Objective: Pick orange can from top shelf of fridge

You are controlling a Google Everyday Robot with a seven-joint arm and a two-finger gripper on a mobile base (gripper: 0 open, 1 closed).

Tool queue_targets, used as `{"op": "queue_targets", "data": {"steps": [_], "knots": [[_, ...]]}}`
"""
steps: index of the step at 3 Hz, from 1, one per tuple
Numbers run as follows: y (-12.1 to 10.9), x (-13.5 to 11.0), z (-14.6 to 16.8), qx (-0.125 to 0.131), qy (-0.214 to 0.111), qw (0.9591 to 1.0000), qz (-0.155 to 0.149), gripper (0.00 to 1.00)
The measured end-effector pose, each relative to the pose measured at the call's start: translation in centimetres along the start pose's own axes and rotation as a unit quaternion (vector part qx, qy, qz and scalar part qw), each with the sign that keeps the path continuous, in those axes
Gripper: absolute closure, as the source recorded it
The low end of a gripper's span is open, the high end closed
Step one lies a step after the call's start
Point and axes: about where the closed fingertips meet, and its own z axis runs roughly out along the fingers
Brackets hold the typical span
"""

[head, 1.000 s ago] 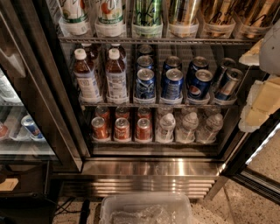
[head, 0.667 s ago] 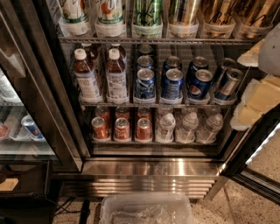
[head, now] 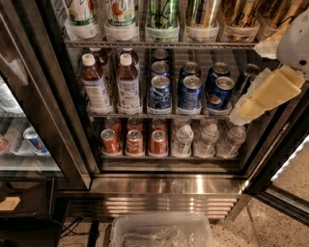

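Note:
The fridge (head: 164, 185) stands open in front of me. Its top shelf (head: 159, 44) holds tall cans in clear trays. The orange can (head: 203, 10), shiny and golden, stands right of the green-patterned tall can (head: 163, 12); only its lower part shows. More golden-brown cans (head: 239, 12) stand to its right. My gripper (head: 263, 96), cream-coloured, hangs at the right edge of the opening. It is level with the middle rack, below and to the right of the orange can, and touches nothing.
The middle rack holds brown tea bottles (head: 94, 82) and short blue cans (head: 190, 91). The lower rack holds red cans (head: 134, 141) and water bottles (head: 208, 140). A clear plastic bin (head: 159, 231) sits on the floor. A second cooler (head: 21, 140) stands left; the open door (head: 285, 164) is right.
My gripper has moved left and slightly up, further in front of the fridge opening. The cans and bottles have not moved.

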Motion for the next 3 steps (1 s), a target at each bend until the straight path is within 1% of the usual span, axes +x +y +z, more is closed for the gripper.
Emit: {"op": "queue_targets", "data": {"steps": [1,2,3], "knots": [[0.0,0.0,0.0,0.0,0.0,1.0,0.0,0.0],[0.9,-0.5,0.6,-0.005,-0.035,0.9992,0.019,0.0],[1.8,-1.1,2.7,-0.002,-0.1,0.993,0.064,0.0]]}}
